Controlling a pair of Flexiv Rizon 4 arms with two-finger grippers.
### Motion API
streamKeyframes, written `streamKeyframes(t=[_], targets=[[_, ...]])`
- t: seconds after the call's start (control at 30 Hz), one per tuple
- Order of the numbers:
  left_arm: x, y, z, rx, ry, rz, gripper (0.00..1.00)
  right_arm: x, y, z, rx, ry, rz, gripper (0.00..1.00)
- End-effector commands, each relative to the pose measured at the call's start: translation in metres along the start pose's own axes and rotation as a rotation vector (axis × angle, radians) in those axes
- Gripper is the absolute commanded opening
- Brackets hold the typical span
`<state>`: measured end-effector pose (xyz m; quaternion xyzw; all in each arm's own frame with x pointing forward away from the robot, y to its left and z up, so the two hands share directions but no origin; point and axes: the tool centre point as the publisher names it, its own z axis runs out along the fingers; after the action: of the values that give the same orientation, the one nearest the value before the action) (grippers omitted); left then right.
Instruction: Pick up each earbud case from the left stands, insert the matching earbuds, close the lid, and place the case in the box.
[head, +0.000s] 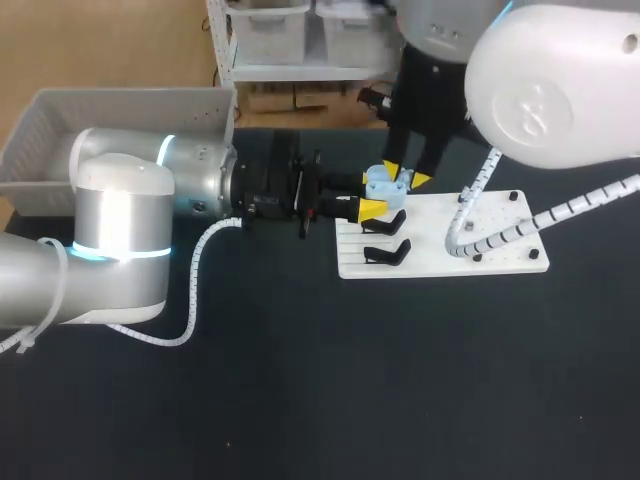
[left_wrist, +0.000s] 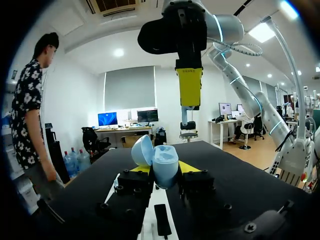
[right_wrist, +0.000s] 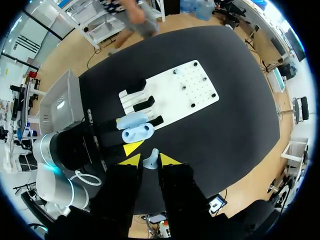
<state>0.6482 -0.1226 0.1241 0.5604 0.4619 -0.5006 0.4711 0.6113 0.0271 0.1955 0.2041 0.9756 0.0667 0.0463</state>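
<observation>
No word, number or sign can be read in any view. A raised emblem is borne on the white housing of the right arm, but no letters can be made out in it. A line of small dark print is seen on a yellow finger of the right gripper, too fine to be read.

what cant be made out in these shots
- Head view: the left arm covers part of the box, so its contents are not fully seen.
- Head view: the right gripper partly hides what it holds; both wrist views show the earbud.
- Head and left wrist views: the wells of the earbud case are turned away or too small; only the right wrist view shows them, empty.
</observation>
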Motion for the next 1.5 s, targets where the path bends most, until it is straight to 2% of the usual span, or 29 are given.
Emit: streamKeyframes(t=[0.03, 0.27, 0.63, 0.87, 1.5], targets=[[0.001, -0.001, 0.0, -0.006, -0.002, 0.003, 0.0, 0.001, -0.001, 0.0, -0.003, -0.004, 0.001, 0.0], [0.001, -0.001, 0.0, -0.006, -0.002, 0.003, 0.0, 0.002, 0.019, 0.005, 0.029, -0.068, 0.049, 0.0], [0.001, -0.001, 0.0, -0.006, -0.002, 0.003, 0.0, -0.004, 0.021, 0.011, 0.034, -0.104, 0.156, 0.0], [0.001, -0.001, 0.0, -0.006, -0.002, 0.003, 0.0, -0.011, 0.019, 0.014, 0.038, -0.099, 0.195, 0.0], [0.001, -0.001, 0.0, -0.006, -0.002, 0.003, 0.0, -0.023, 0.024, 0.026, 0.043, -0.074, 0.2, 0.0]])
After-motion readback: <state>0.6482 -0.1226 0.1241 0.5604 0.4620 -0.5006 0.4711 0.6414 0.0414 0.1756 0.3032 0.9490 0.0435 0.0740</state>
